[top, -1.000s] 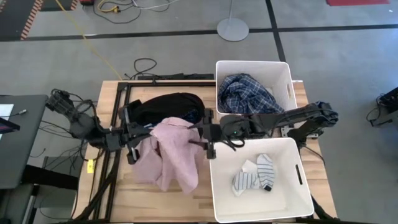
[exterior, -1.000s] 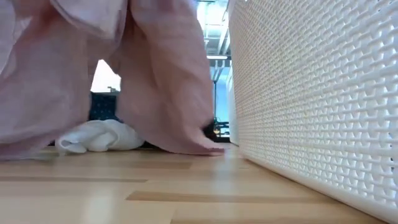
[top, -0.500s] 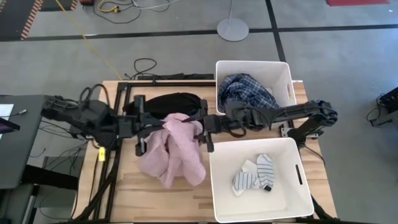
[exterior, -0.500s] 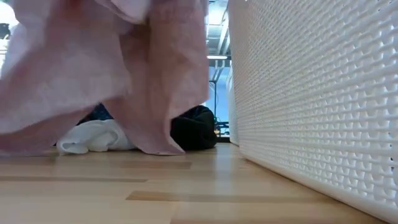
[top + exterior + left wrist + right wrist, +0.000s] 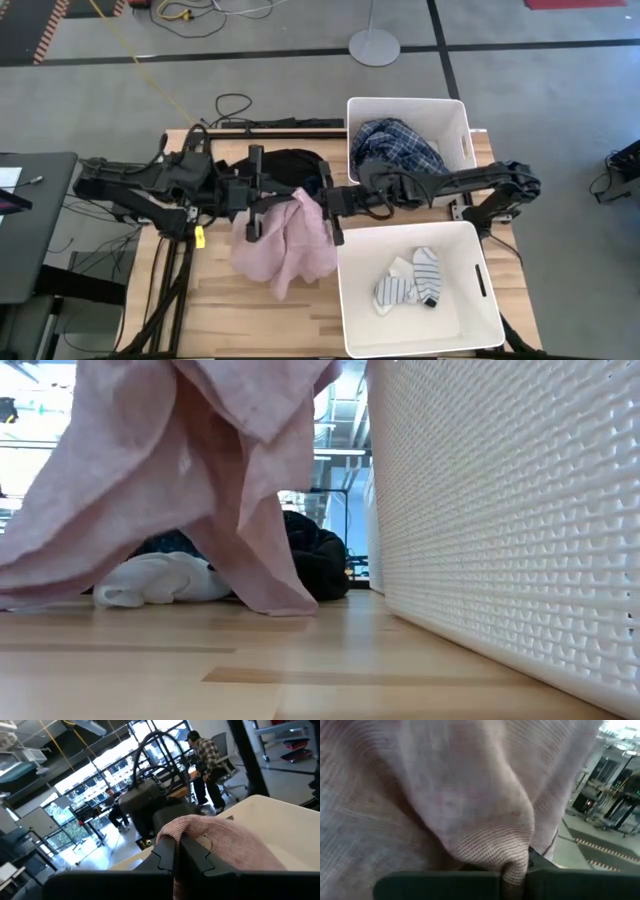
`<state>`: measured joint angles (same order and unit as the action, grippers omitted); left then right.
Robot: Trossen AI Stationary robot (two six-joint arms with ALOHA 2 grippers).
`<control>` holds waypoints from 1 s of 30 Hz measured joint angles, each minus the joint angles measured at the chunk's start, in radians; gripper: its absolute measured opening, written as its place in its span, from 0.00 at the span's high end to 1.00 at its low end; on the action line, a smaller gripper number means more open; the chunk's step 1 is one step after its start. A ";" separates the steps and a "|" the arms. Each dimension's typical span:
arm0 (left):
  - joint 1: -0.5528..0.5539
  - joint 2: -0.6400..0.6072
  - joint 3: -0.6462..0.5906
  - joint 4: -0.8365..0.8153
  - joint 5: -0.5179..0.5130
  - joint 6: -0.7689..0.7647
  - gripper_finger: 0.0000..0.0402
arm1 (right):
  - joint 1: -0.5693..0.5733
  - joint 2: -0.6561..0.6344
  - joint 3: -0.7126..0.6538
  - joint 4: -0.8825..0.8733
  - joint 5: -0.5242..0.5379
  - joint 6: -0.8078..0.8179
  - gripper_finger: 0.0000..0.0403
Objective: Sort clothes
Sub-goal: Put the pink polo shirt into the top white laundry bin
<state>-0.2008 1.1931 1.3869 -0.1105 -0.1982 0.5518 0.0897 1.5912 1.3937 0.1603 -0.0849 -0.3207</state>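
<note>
Hanging pink garment (image 5: 290, 240), crumpled, finely woven

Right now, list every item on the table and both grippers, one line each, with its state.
pink garment: lifted, pinched by both grippers, its lower edge on the table.
left gripper: shut on the pink garment.
right gripper: shut on the pink garment.
black garment: heaped on the table.
plaid shirt: crumpled in the far bin.
socks: lying in the near bin.
white cloth: bunched on the table.
</note>
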 joint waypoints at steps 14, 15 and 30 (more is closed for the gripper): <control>0.062 0.003 0.073 -0.008 -0.034 0.001 0.98 | -0.014 -0.162 0.000 0.019 0.167 -0.116 1.00; 0.068 0.003 0.073 -0.009 -0.034 0.002 0.98 | -0.015 -0.179 0.000 0.026 0.167 -0.121 1.00; 0.125 0.047 0.068 -0.125 -0.055 -0.090 0.67 | -0.035 -0.314 0.056 0.061 0.099 -0.149 1.00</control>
<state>-0.0761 1.2397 1.4551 -0.2352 -0.2528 0.4621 0.0548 1.2772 1.4497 0.2216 0.0143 -0.4694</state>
